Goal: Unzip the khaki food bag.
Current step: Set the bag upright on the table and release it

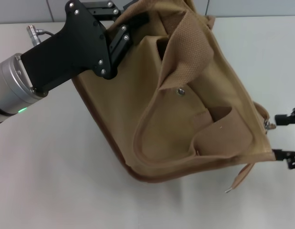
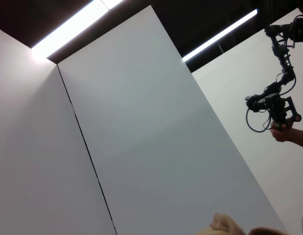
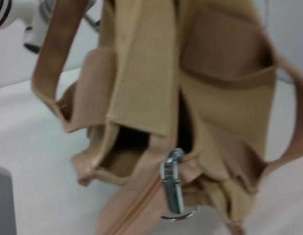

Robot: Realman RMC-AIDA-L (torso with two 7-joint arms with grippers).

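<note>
The khaki food bag (image 1: 138, 114) hangs tilted from my left gripper over the white table, its pocket with a silver snap stud (image 1: 180, 91) facing up and a wide webbing handle (image 1: 188, 40) looped over it. My left gripper (image 1: 120, 21) is at the bag's far upper corner, with its black fingers shut on the fabric edge. A tip of the bag (image 2: 222, 226) shows in the left wrist view. My right gripper (image 1: 284, 137) stands open just off the bag's right end, close to the silver zipper pull (image 1: 268, 125). The right wrist view shows that zipper pull (image 3: 172, 183) hanging at the end of the bag (image 3: 141, 73).
The white table (image 1: 52, 181) runs all around the bag. A loose strap tail (image 1: 240, 179) trails from the bag's lower right corner. The left wrist view faces wall panels and ceiling lights, with a person's hand holding a device (image 2: 281, 129) far off.
</note>
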